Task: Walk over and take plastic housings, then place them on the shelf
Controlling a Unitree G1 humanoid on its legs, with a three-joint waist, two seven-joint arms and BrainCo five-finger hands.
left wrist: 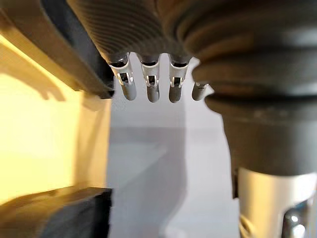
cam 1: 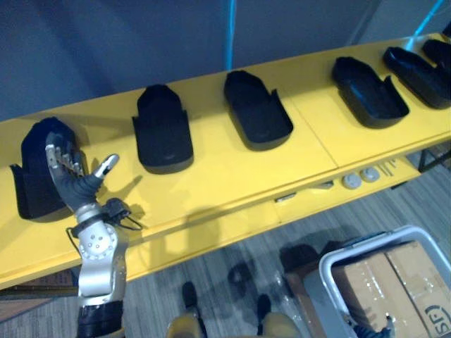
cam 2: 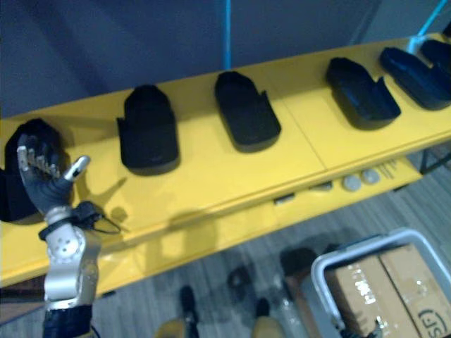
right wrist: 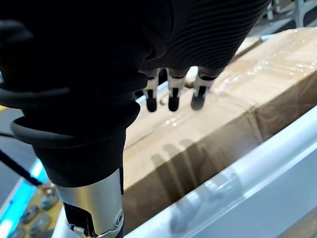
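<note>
Along the yellow shelf (cam 1: 232, 176) the black housings (cam 1: 256, 109) sit in a row with bare yellow gaps between them, each open to my fingers. The shelf's front strip is bare all along. A dark wall (cam 1: 141, 42) closes off the shelf's back edge. At the shelf's left end my left hand (cam 1: 70, 176) stands spread just before the end housing (cam 1: 32, 176). Below the shelf's right half, a cardboard box (cam 1: 394, 282) in a grey bin (cam 1: 331, 264) blocks the way under my right hand (right wrist: 171, 94), whose fingers hang relaxed.

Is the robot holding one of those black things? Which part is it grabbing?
No, nothing is held. The left hand is open, fingers spread, in front of the leftmost housing; the right hand hangs open above a cardboard box.
</note>
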